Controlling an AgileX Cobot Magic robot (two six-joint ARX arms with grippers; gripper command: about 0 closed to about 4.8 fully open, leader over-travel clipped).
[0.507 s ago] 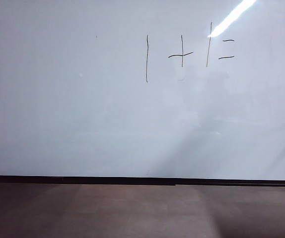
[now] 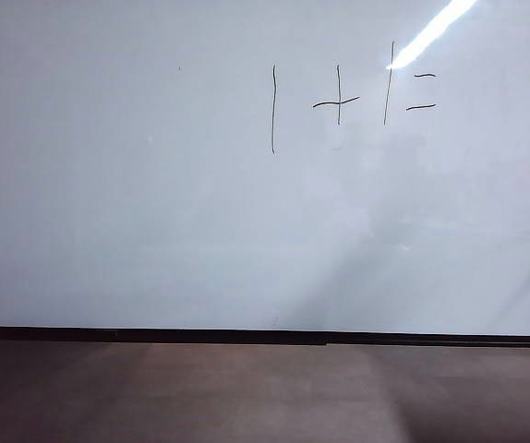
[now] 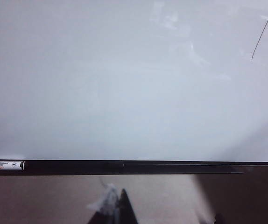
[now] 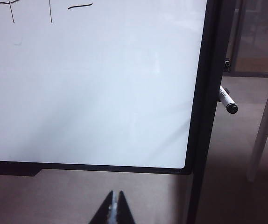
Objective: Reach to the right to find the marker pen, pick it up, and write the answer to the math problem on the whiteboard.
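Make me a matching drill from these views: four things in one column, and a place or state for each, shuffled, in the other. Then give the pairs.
Things
1. marker pen
2. math problem
3. right claw
4. whiteboard

Places or states
A. handwritten in thin black strokes, upper right of the board in the exterior view
B. shut, tips together, low before the board's lower frame
C. sticking out past the board's right frame edge, dark end showing
D. large, glossy white, thin black frame

Pairs: 1-C, 2-A, 3-B, 4-D
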